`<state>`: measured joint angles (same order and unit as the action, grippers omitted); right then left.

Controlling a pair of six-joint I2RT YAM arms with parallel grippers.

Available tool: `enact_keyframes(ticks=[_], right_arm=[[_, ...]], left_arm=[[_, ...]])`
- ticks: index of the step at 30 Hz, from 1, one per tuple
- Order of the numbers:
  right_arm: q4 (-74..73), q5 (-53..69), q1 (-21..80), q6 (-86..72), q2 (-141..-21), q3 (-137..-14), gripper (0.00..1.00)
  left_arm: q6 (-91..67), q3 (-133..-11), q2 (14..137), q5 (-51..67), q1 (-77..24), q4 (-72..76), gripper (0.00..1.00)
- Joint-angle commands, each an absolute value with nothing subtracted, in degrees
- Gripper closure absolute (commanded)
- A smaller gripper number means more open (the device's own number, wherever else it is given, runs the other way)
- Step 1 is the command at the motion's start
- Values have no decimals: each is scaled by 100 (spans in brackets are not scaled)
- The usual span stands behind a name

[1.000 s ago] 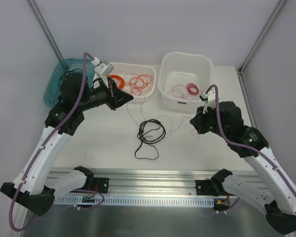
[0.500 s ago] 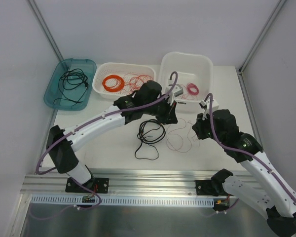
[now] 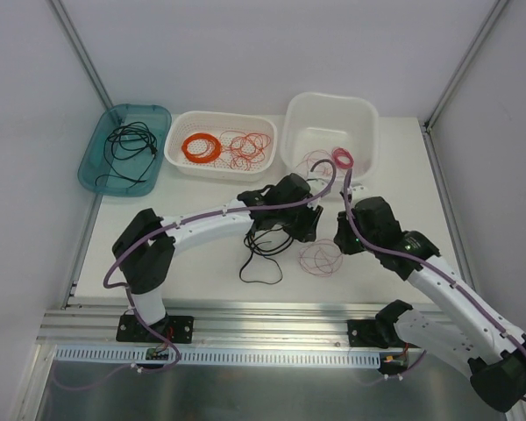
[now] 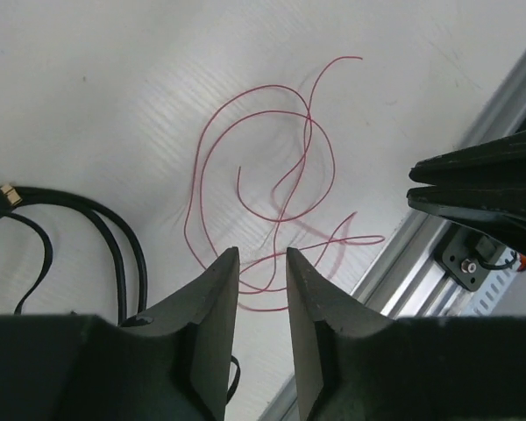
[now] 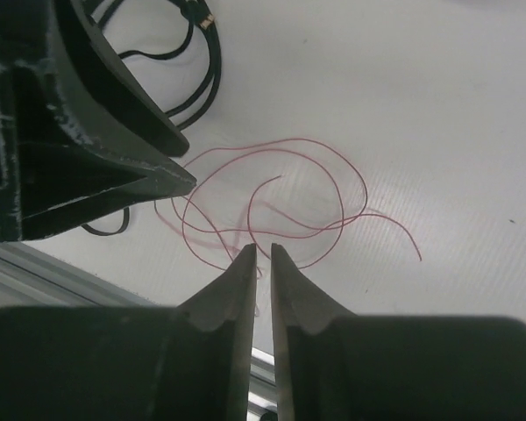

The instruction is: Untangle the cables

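White table (image 3: 202, 267) bears the cables (image 3: 320, 257): loose pinkish-red loops beside black.

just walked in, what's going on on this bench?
Two arms are sorting out tangled cables. The left gripper and the right gripper hover low over a thin red wire lying in loose loops on the table, beside a black cable. The left gripper is slightly open and holds nothing. The right gripper's fingers are nearly together by the wire; whether they pinch it is unclear.
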<state>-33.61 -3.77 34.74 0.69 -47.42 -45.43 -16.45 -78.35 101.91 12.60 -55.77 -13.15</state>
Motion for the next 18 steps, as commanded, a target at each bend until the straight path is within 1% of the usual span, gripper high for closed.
enact_keyframes(ticks=[1, 2, 4, 5, 7, 8, 9, 10, 11, 12, 14, 15, 16, 18], right_arm=[[-3111, -263, 3463, -237, -5131, -4430, 85], [-3120, -255, 3463, -272, -5229, -4438, 84], [-3181, -229, 3463, -334, -5413, -4447, 79], [-3190, -211, 3463, -351, -5458, -4465, 70], [-3261, -193, 3463, -413, -5502, -4482, 55], [-3296, -211, 3472, -509, -5554, -4500, 42], [-3366, -281, 3463, -597, -5598, -4535, 36], [-3392, -299, 3463, -676, -5625, -4553, 30], [-3427, -308, 3463, -764, -5712, -4570, 20], [-3454, -299, 3463, -930, -5765, -4562, 16], [-3437, -246, 3472, -1028, -5862, -4535, 7], [-3419, -168, 3472, -1089, -5958, -4526, 6], [-3402, -97, 3472, -1099, -6020, -4526, 5], [-3331, 191, 3542, -1099, -6169, -4526, 4]], left_arm=[[-1854, -7525, 9906, 660, -5520, -1081, 71], [-1881, -7445, 9844, 598, -5511, -1072, 63], [-1994, -7182, 9581, 466, -5388, -1081, 51], [-2039, -7094, 9406, 448, -5327, -1081, 41], [-2126, -6840, 9212, 431, -5134, -1081, 35], [-2144, -6760, 9115, 422, -5063, -1090, 32], [-2153, -6663, 8905, 404, -5002, -1081, 26], [-2162, -6505, 8799, 343, -4853, -1090, 24], [-2171, -6417, 8580, 325, -4782, -1090, 21], [-2180, -6329, 8465, 325, -4677, -1090, 17], [-2197, -6065, 8106, 404, -4327, -1107, 13], [-2189, -5977, 7990, 430, -4202, -1107, 11], [-2154, -5803, 7859, 448, -4071, -1151, 7], [-2066, -5652, 7498, 448, -3658, -1213, 4]])
